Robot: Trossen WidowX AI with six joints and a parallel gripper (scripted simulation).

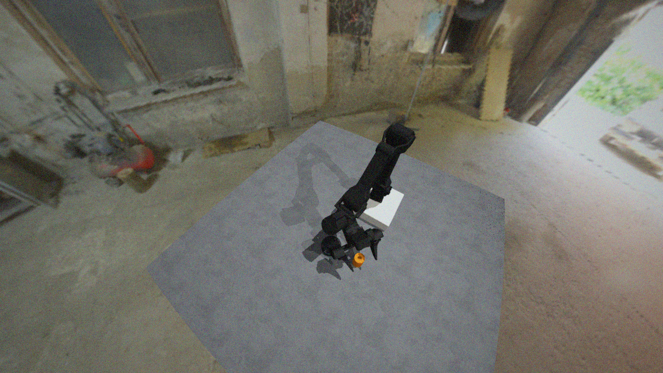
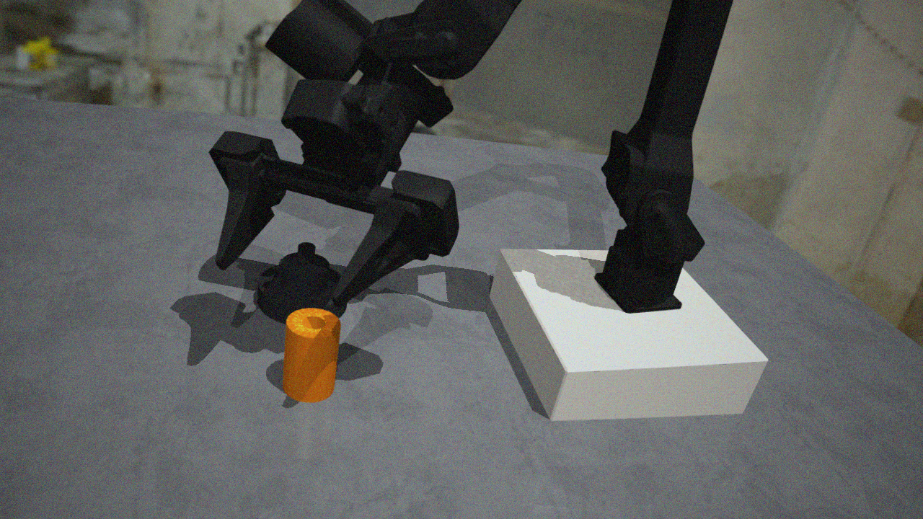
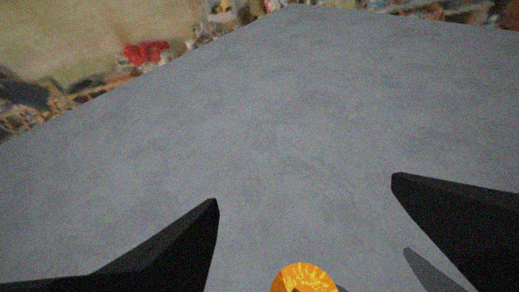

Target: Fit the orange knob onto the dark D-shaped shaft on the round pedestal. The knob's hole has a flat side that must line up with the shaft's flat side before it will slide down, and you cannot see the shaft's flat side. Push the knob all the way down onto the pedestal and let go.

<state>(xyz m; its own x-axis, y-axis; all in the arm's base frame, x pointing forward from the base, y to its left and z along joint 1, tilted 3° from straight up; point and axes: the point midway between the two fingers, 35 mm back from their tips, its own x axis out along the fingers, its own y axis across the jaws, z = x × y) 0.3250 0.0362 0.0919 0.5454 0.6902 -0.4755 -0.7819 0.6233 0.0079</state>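
Observation:
The orange knob (image 1: 358,261) (image 2: 311,361) (image 3: 304,276) stands upright on the grey table top, its hole facing up. In the wrist view only its top shows, at the bottom edge. The round dark pedestal (image 1: 330,244) (image 2: 298,287) stands behind the knob in the exterior view, with the bare shaft (image 2: 306,249) on top. My gripper (image 1: 364,264) (image 2: 278,285) (image 3: 302,194) is wide open and empty. Its fingertips are raised above the table, one on each side of the knob in the wrist view. The shaft's flat side cannot be made out.
A white block (image 1: 389,208) (image 2: 652,395) carries the arm's base, to the right of the pedestal in the exterior view. The grey table top (image 1: 417,301) (image 2: 451,464) (image 3: 284,101) has its edges visible in all views. The arm's shadows lie across it.

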